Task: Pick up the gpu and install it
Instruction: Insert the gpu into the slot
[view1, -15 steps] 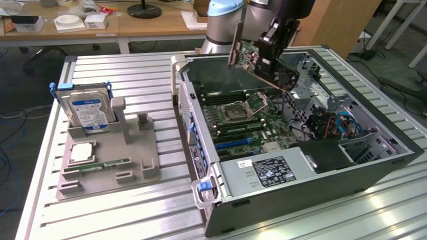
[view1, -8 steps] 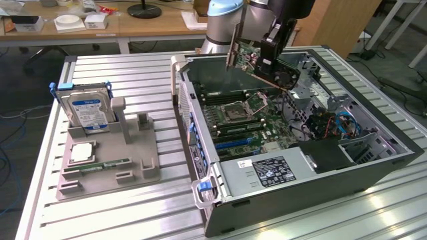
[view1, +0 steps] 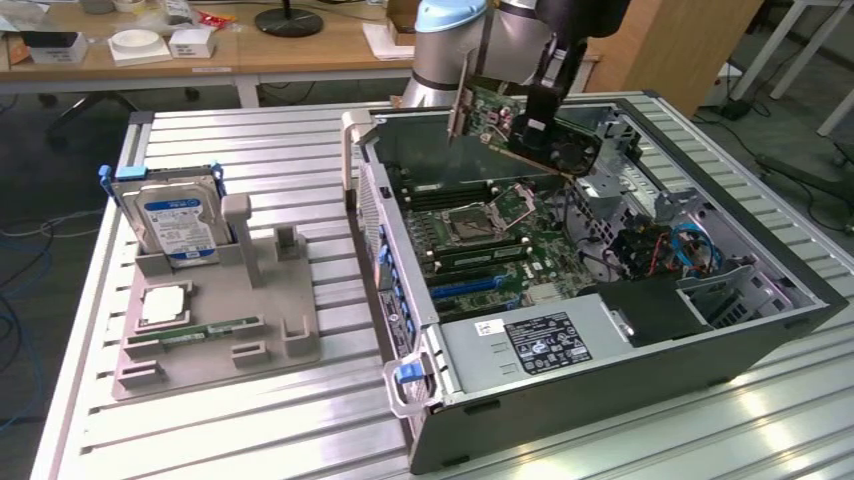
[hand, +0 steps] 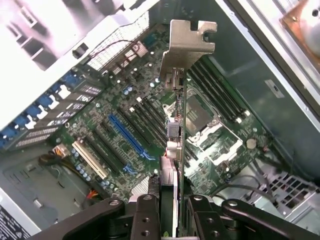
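Gpu in air, tilted, over open case, above motherboard, clear of it. Blue slot left of card in wrist view. Hard drive, RAM stick on tray, exterior view's left, well apart. Gripper fingers partly closed, clamping gpu edge.

The gpu ends in a bare silver metal bracket, dull and lightly brushed. The end effector looks like matt black metal with small screw heads. The table is ribbed aluminium, glossy where light strikes it. The computer case is dark matt painted metal outside and bare grey sheet inside. The tray is matt grey plastic, and the hard drive is silver metal with a glossy blue label
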